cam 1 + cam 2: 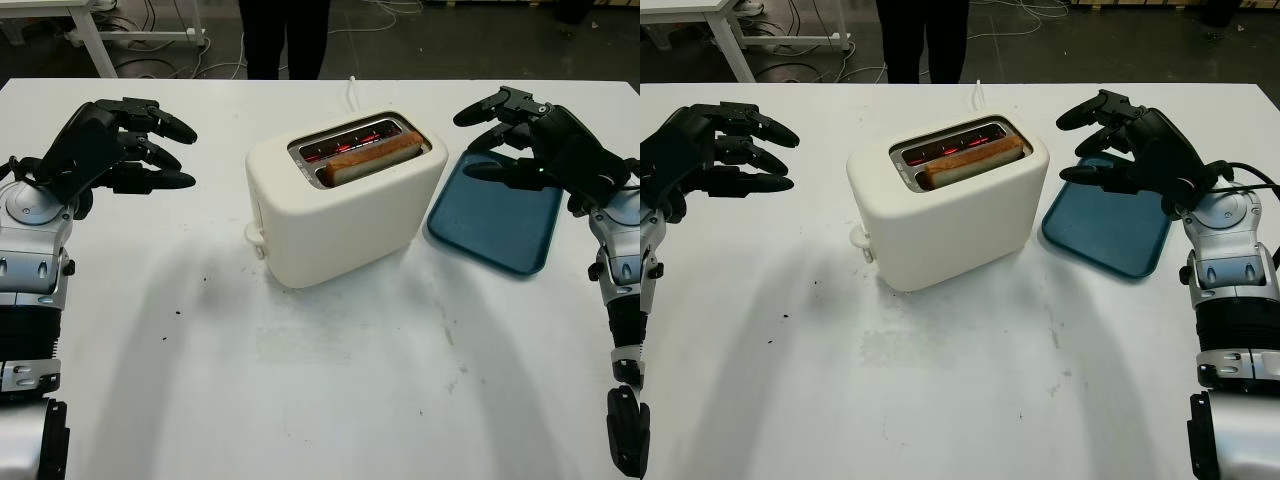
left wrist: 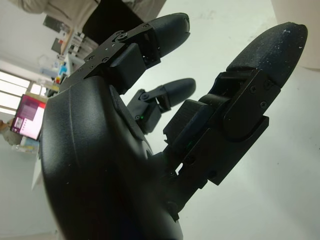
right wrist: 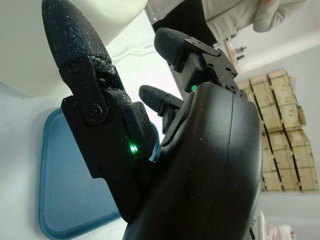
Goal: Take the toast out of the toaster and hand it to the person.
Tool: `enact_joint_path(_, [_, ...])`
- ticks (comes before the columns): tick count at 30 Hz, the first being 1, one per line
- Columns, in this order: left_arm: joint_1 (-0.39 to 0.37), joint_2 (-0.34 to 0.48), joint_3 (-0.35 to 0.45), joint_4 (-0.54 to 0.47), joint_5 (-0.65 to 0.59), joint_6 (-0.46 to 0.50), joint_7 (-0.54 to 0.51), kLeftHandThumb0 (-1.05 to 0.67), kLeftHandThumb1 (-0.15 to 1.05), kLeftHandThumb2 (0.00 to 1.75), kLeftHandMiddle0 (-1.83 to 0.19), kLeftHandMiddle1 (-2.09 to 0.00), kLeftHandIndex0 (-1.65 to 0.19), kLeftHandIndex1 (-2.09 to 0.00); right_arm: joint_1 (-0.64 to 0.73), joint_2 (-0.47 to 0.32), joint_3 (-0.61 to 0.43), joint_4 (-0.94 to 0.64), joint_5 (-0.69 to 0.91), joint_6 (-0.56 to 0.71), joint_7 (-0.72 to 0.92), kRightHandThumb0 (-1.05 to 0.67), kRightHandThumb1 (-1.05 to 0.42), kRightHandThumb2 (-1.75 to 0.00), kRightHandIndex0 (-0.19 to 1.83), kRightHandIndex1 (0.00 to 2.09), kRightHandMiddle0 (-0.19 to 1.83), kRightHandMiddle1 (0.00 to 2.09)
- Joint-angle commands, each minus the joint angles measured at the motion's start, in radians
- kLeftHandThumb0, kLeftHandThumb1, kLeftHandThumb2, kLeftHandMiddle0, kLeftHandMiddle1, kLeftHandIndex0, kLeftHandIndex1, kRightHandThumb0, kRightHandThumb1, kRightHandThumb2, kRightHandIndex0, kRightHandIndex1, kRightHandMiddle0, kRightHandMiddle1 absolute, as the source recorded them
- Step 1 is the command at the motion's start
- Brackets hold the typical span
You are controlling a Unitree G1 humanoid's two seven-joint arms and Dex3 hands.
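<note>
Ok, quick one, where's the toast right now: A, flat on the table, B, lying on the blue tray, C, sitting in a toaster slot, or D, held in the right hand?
C: the toast stands in a slot of the toaster, with neither hand touching it.

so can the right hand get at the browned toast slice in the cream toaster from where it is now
Probably yes. The open right hand hovers over the blue plastic tray, just beside the cream toaster, and nothing stands between them. The browned toast slice pokes up from the near slot, though the far slot's elements glow red.
</note>
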State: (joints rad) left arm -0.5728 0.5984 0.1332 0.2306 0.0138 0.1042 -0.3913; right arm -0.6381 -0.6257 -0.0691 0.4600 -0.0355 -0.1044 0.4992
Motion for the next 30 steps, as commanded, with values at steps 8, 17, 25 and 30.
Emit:
enact_joint_path(8, [0.006, -0.003, -0.002, 0.005, -0.004, -0.011, -0.004, -1.05, 0.53, 0.00, -0.77, -0.87, -0.81, -0.67, -0.005, 0.002, -0.006, -0.013, 0.019, 0.012, 0.003, -0.99, -0.86, 0.00, 0.10, 1.35, 0.18, 1.06])
enact_joint_path(17, [0.007, 0.000, -0.003, 0.006, 0.000, -0.018, -0.002, -1.05, 0.54, 0.00, -0.76, -0.88, -0.81, -0.68, -0.006, 0.000, -0.004, -0.001, 0.020, -0.007, 0.002, -0.99, -0.87, 0.00, 0.09, 1.36, 0.17, 1.07])
enact_joint_path(25, [0.008, -0.002, -0.003, 0.009, 0.001, -0.025, 0.002, -1.05, 0.54, 0.00, -0.77, -0.88, -0.81, -0.69, -0.005, -0.002, -0.001, -0.006, 0.018, 0.003, 0.004, -0.99, -0.86, 0.00, 0.09, 1.35, 0.16, 1.07])
enact_joint_path(30, [0.007, -0.002, 0.001, 0.001, -0.004, -0.007, 0.001, -1.05, 0.53, 0.00, -0.76, -0.88, -0.80, -0.69, -0.004, -0.001, -0.002, -0.008, 0.019, -0.002, 0.002, -0.98, -0.86, 0.00, 0.10, 1.34, 0.16, 1.06])
